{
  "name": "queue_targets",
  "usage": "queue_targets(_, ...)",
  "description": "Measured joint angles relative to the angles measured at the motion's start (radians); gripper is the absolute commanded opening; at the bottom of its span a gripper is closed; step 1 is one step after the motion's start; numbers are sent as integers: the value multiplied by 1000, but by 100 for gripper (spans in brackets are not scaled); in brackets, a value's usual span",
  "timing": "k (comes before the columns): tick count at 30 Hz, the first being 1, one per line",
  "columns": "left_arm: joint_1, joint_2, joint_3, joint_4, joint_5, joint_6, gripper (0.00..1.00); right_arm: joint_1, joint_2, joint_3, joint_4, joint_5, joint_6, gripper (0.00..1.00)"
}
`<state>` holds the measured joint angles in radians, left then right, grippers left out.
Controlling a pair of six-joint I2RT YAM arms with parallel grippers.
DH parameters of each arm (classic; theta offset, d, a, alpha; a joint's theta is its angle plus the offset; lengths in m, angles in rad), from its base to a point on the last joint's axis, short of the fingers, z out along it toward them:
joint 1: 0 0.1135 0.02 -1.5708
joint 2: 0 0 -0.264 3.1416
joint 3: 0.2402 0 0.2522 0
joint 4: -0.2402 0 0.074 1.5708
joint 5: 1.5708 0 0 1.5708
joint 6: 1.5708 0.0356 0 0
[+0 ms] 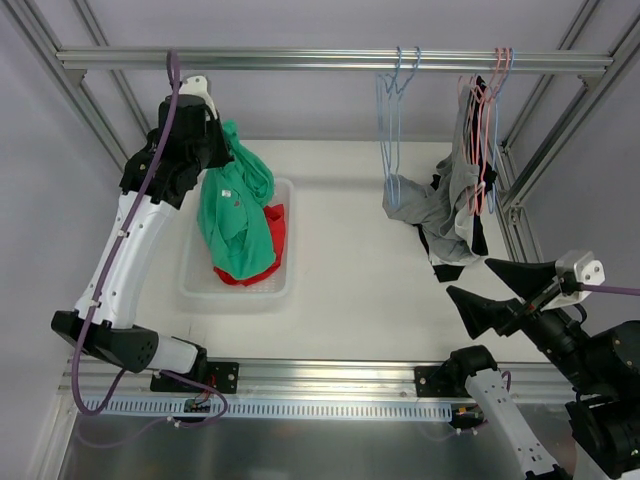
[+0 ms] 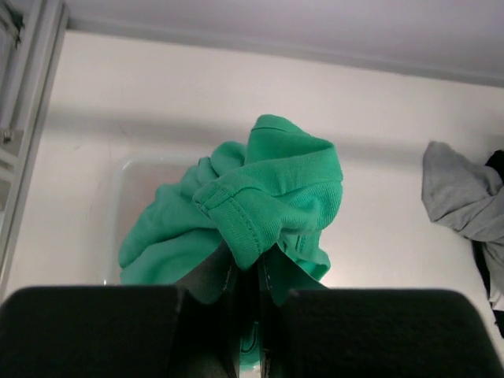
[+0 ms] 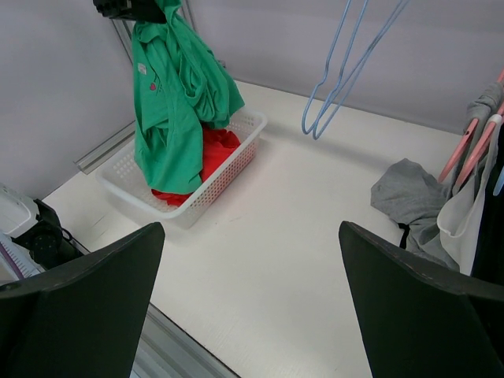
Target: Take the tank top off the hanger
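Observation:
The green tank top (image 1: 236,215) hangs from my left gripper (image 1: 220,136), off any hanger, with its lower end in the white basket (image 1: 286,290). In the left wrist view the gripper (image 2: 250,272) is shut on a bunched hem of the tank top (image 2: 272,193). The right wrist view shows it draped over the basket (image 3: 169,118). Two empty blue hangers (image 1: 392,130) hang on the top rail. My right gripper (image 1: 470,278) is open and empty, high over the table at the front right (image 3: 252,228).
A red garment (image 1: 275,226) lies in the basket under the green one. Pink hangers (image 1: 487,130) at the right of the rail carry white and black clothes, and a grey garment (image 1: 430,205) sags from them onto the table. Frame posts stand at both sides.

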<state>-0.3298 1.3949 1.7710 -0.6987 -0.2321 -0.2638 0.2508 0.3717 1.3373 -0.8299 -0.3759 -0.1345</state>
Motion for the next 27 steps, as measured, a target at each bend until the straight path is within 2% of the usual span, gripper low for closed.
queue_targets(7, 42, 36, -185, 14, 38, -47, 0, 0, -1, -21, -1, -5, 3, 99)
queue_targets(18, 43, 264, -502, 82, 71, -182, 0, 0, -1, -73, 2, -25, 19, 99)
queue_targets(23, 43, 373, -545, 132, 63, -225, 0, 0, -2, -89, 4, -40, 27, 99)
queue_targets(27, 43, 367, -551, 143, 63, -227, 0, 0, -2, -94, 3, -49, 30, 99)
